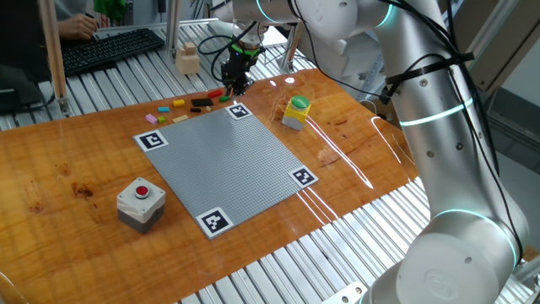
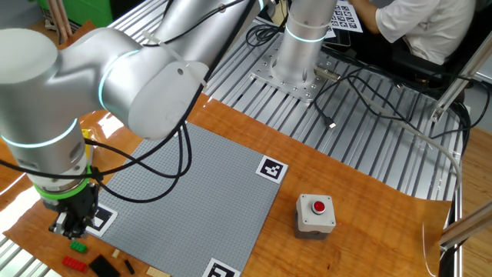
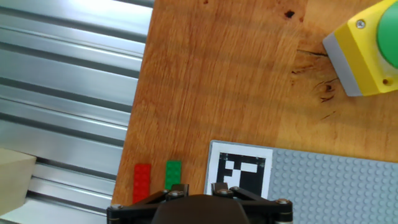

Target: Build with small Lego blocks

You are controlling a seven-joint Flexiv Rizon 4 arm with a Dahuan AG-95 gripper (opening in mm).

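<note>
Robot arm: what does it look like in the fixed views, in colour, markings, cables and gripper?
The arm has thick, rounded silver-grey links with glowing cyan rings at the joints. Black cables run loose along the outside and loop down to the wrist. A green band sits above the small black gripper, whose fingers are dark.

baseplate centre: bare grey baseplate [image 1: 226, 160], open from above
lower left: red button box [image 1: 140, 203] stands on the table
upper right: yellow button box [image 1: 295, 112] beside the baseplate
</note>
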